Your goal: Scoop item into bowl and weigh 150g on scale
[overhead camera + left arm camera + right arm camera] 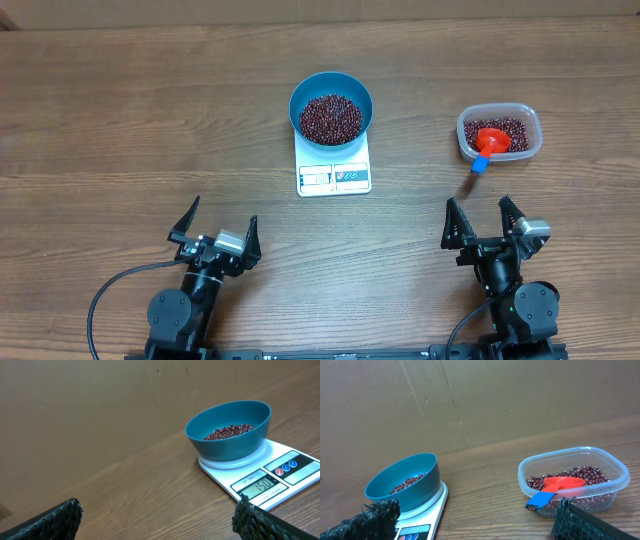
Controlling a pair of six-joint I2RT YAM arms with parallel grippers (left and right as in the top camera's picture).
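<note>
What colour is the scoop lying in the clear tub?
Orange-red scoop with a blue handle end; clearest in the right wrist view.

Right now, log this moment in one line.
left tool open, empty | right tool open, empty | beans in bowl on scale | scoop in tub

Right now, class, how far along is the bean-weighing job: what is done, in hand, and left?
Done: beans sit in the blue bowl on the scale, whose display seems to read 150; the scoop lies in the tub. In hand: nothing; the left gripper and right gripper stand open, empty. Left: apparently nothing.
</note>
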